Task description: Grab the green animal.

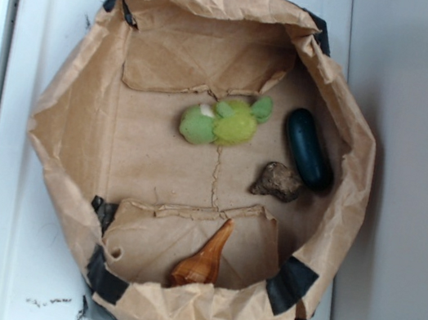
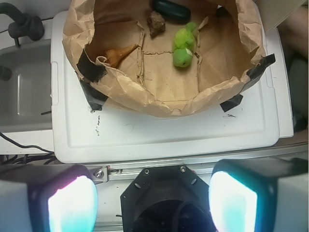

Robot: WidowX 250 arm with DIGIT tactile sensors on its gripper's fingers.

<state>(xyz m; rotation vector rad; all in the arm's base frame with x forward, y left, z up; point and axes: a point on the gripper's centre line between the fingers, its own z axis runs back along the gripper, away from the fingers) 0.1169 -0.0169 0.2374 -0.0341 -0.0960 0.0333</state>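
Jaws (image 2: 152, 205) wide apart, empty, well short of the green animal (image 1: 222, 122) (image 2: 184, 46) in paper bin (image 1: 75, 102)

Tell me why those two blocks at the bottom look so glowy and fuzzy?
In the wrist view the gripper fingers sit right by the lens, so they blur and glare white-teal; the green animal stays fairly sharp. The exterior view is softer, evenly lit, with no glare.

Green animal (image 1: 225, 120) lies on its side, mid-floor.
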